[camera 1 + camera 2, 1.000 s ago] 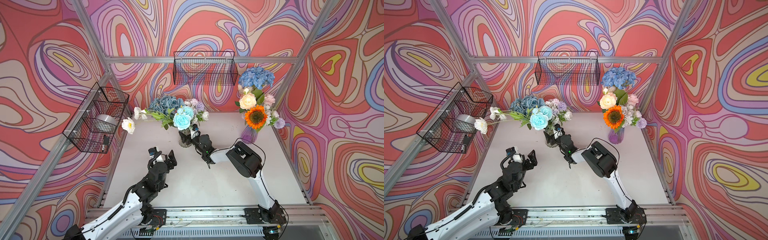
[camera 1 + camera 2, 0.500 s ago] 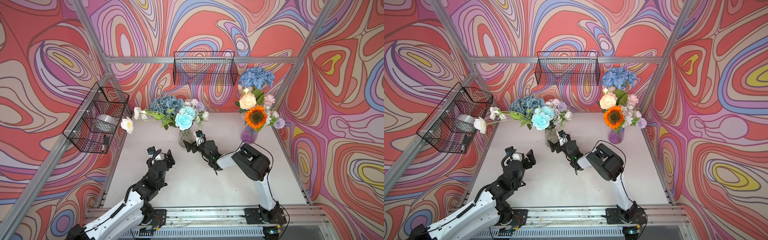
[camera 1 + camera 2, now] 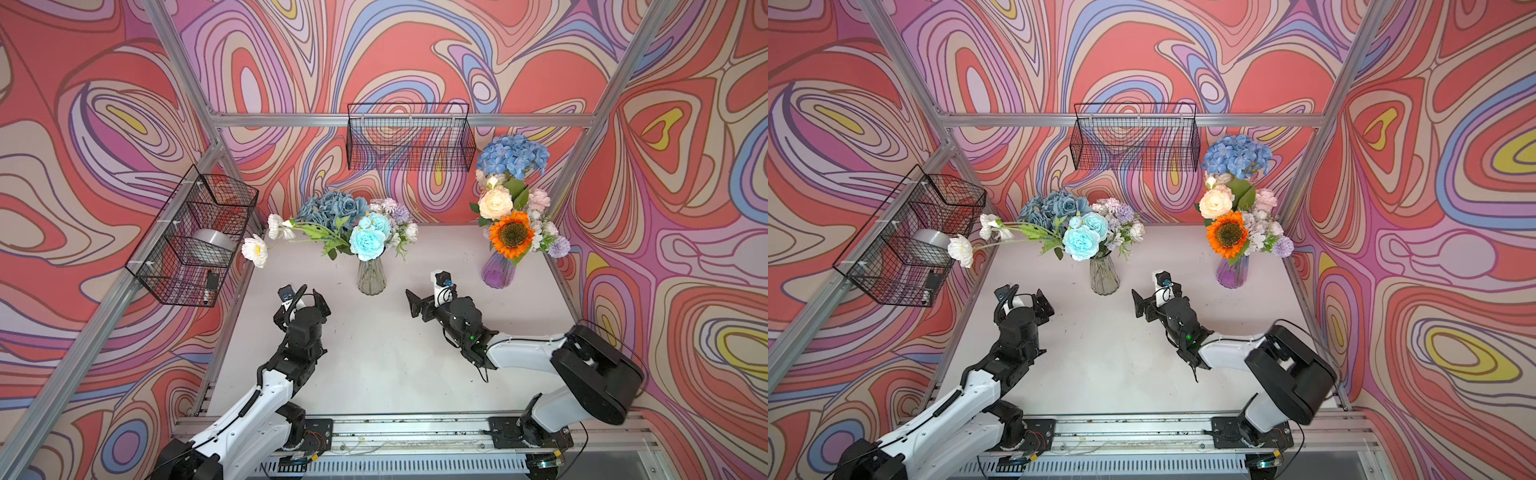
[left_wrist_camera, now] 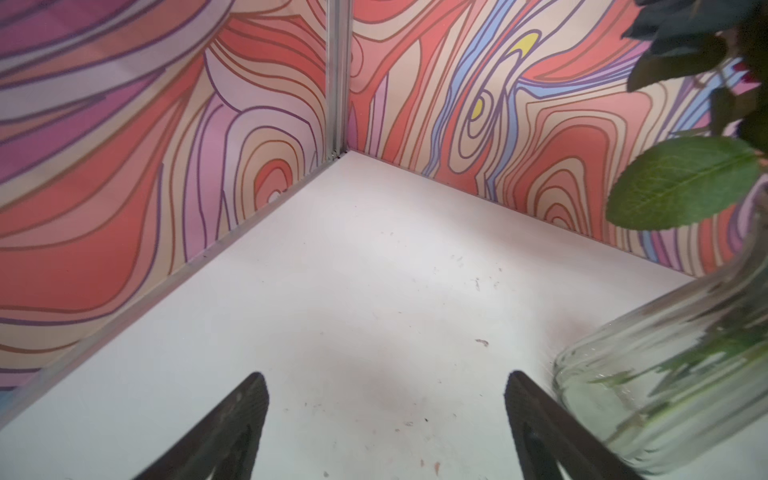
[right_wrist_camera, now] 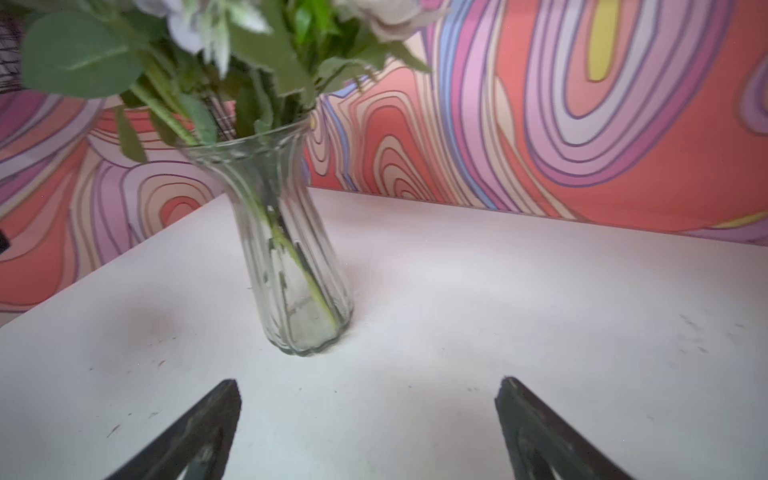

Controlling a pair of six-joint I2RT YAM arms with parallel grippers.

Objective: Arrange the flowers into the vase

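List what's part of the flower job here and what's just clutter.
Job: clear vase, blue bouquet in it, purple vase, sunflower bouquet in it.
Clutter: back wire basket, side wire basket, grey roll inside it.

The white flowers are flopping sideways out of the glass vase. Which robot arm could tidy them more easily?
Probably the left arm: the white poppies lean toward its side, and its jaws are open and empty. The right arm sits beyond the glass vase.
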